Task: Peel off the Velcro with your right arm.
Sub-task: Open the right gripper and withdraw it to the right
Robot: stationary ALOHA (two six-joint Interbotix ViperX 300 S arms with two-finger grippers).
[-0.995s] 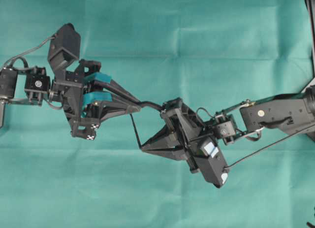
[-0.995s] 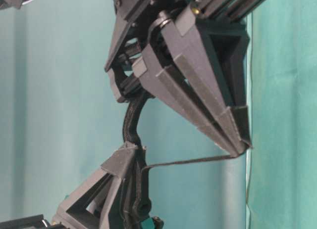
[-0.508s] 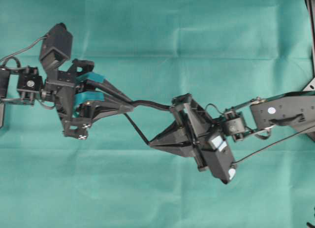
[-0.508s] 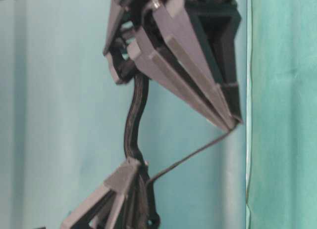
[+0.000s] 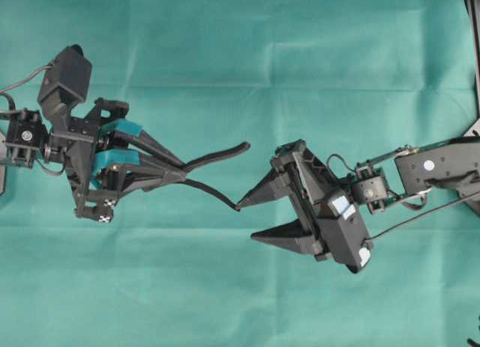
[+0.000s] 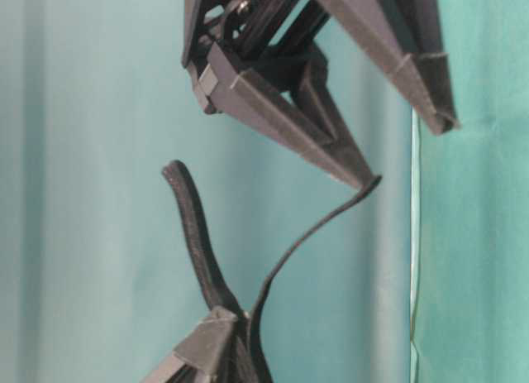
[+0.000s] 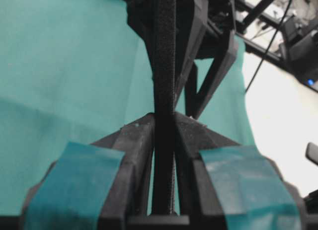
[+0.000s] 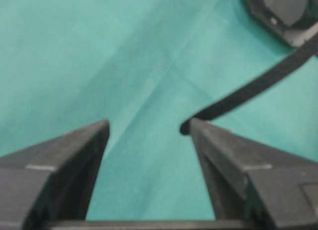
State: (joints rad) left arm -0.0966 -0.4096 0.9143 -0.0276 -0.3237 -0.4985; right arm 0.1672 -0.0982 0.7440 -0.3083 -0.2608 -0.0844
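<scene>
Velcro (image 5: 214,156) forked into two black layers, pinched by left gripper (image 5: 182,169); right gripper (image 5: 247,219) spread.

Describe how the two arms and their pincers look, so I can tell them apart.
Both arms are black with loose black cables. The left pincer has long pointed fingers wrapped in teal tape and white cross markers beneath. The right pincer has plain black pointed fingers, no tape; its wrist camera housing carries small white-blue labels.

Creased teal cloth (image 5: 315,55), white floor (image 7: 278,120)
</scene>
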